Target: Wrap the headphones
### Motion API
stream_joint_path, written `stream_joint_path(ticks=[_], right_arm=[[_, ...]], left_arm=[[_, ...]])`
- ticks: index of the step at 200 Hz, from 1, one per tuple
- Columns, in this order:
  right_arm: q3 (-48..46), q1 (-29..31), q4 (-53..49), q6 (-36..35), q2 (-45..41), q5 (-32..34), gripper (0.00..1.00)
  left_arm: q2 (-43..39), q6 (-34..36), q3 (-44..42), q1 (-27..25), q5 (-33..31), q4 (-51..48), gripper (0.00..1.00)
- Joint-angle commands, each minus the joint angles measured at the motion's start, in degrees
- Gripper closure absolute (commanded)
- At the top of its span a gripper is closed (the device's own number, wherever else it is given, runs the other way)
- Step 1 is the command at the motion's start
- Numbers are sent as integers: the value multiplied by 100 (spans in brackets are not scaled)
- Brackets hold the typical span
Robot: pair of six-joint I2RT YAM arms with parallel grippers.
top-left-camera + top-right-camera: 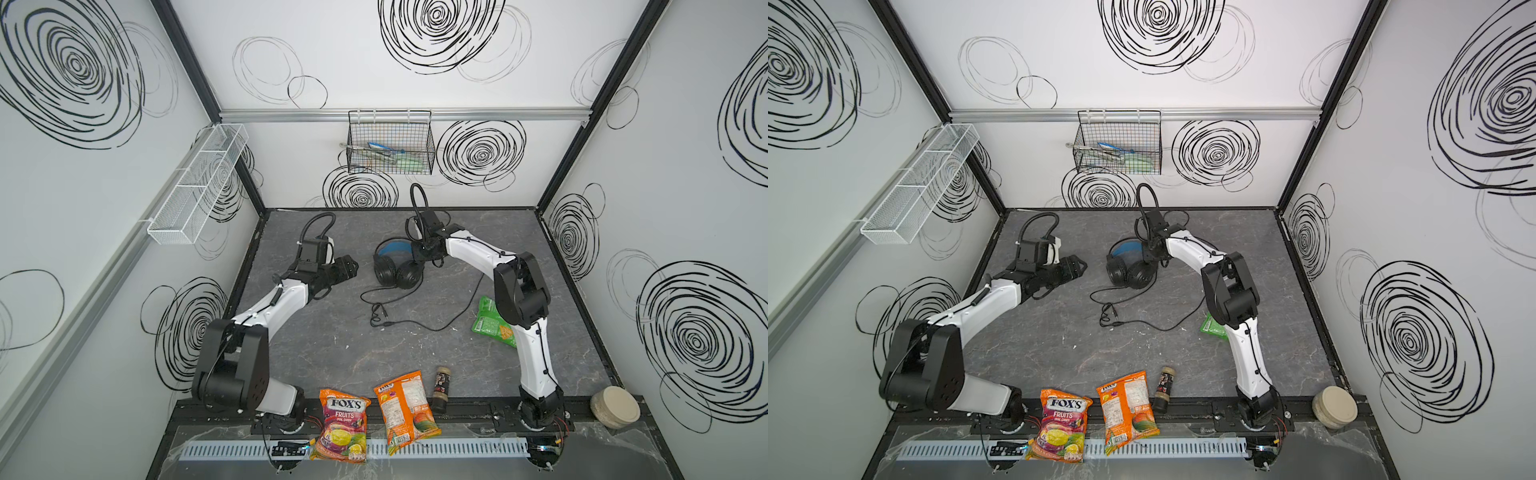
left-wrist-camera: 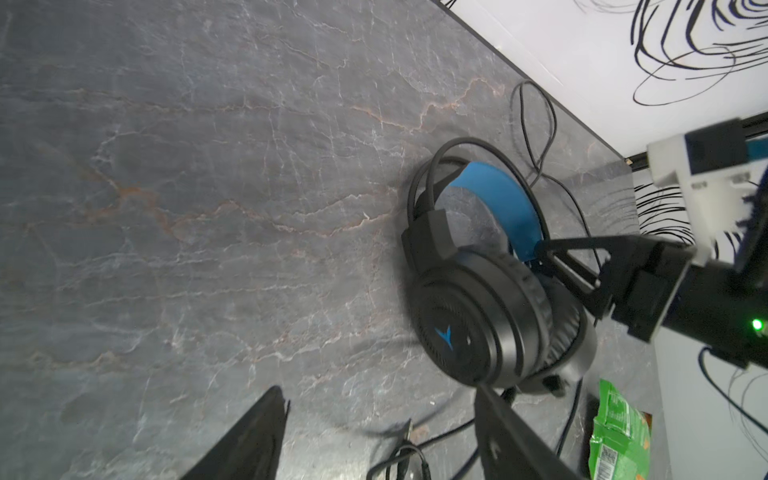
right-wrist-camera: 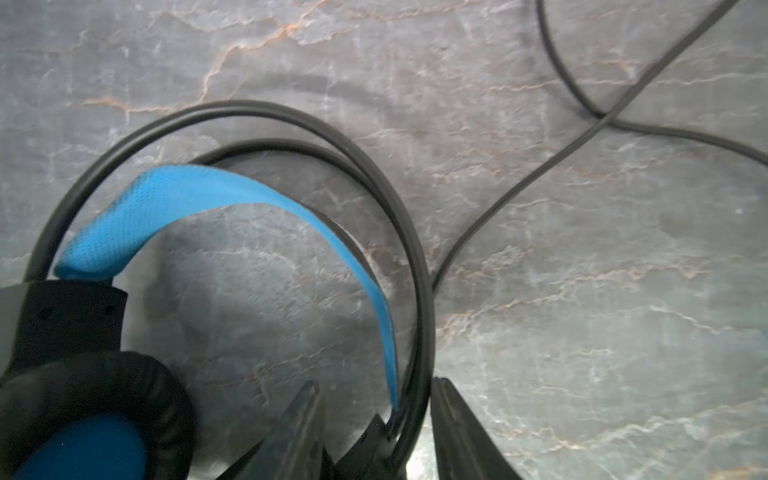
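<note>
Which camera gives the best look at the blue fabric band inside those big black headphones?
The right wrist view: the blue fabric band is close up, its mesh weave visible. The left wrist view shows it smaller; in both top views it is only a small blue arc, partly hidden by the right arm.

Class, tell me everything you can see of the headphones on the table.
The headphones are black over-ear ones with two round padded cups, a blue fabric inner band and thin double wire arch. They rest on the grey stone-look table, cups side by side. Their thin black cable trails loose in curls, unwrapped. The right claw straddles the arch beside one cup; whether it grips is unclear.
</note>
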Motion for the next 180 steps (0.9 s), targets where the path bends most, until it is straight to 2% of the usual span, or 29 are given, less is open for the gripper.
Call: stream_joint_path(ticks=[1,35,85,116,180], right_arm=[[-65,64,1,-45,-185,-270,51],[-55,62,0,58,-200,-418,46],[106,48,-296,332,-210,-876,27],[507,23,-716,530,-40,-1091,17],[1194,-14,-1228,672,431,-1342,14]], left_arm=[[536,49,509,-105,72,95,26],[1052,-85,815,-245,71,173,29],[1167,-428,614,-778,102,534,33],[966,-737,146,-1072,218,895,36],[5,-1365,-1141,-1696,247,1327,38]])
